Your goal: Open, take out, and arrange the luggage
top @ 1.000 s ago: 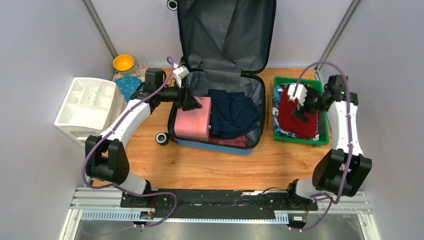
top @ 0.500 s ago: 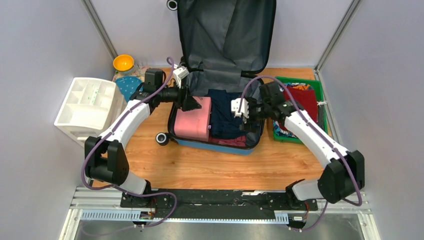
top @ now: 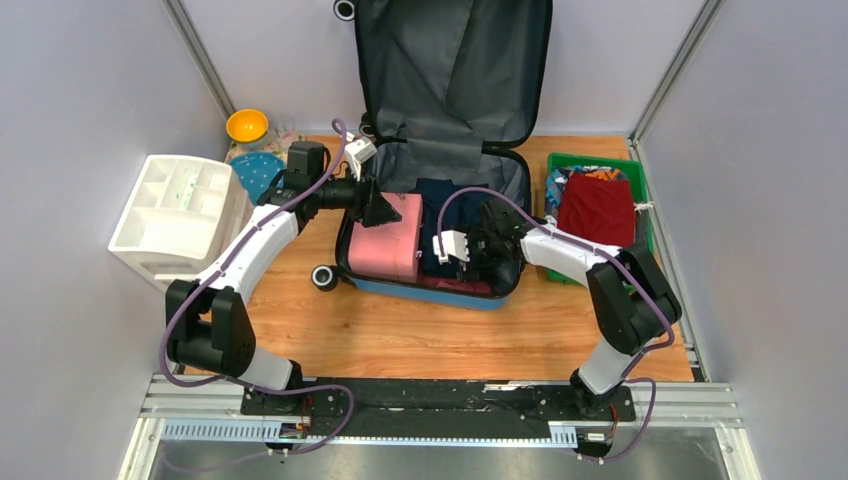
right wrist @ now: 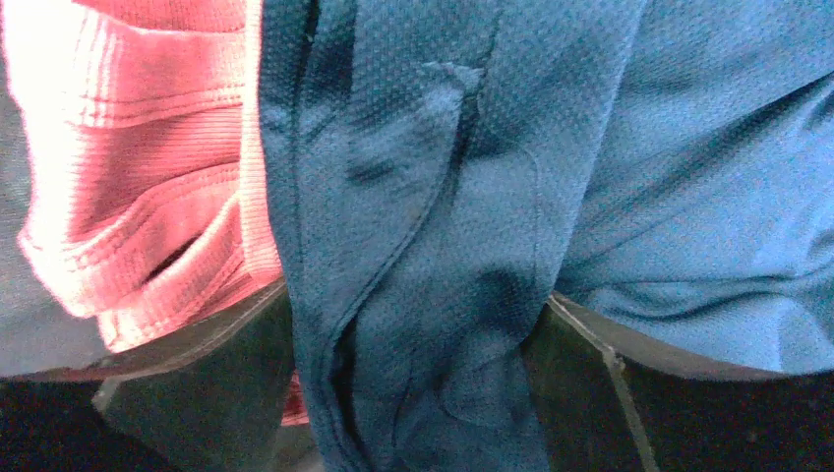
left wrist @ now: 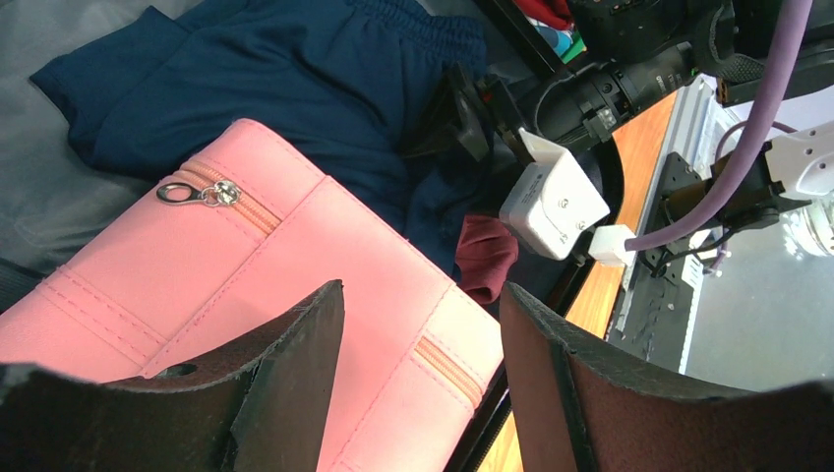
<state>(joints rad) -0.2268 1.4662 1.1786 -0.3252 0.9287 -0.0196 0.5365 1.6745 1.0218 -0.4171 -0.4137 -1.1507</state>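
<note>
The right arm has swung away from the green tray (top: 598,159), leaving the red garment (top: 597,210) lying in it, and is now bending low across into the luggage (top: 450,70). The luggage is lying open at the middle back of the table (top: 400,330), its lid leaning against the wall. It is holding a pink pouch (top: 385,240) on the left, navy clothes (top: 440,200) on the right and something maroon (left wrist: 487,256) underneath. The right gripper (right wrist: 413,295) is pressing down with its fingers spread either side of a navy fold. The left gripper (left wrist: 423,290) is still hovering over the pouch, fingers apart and holding nothing.
</note>
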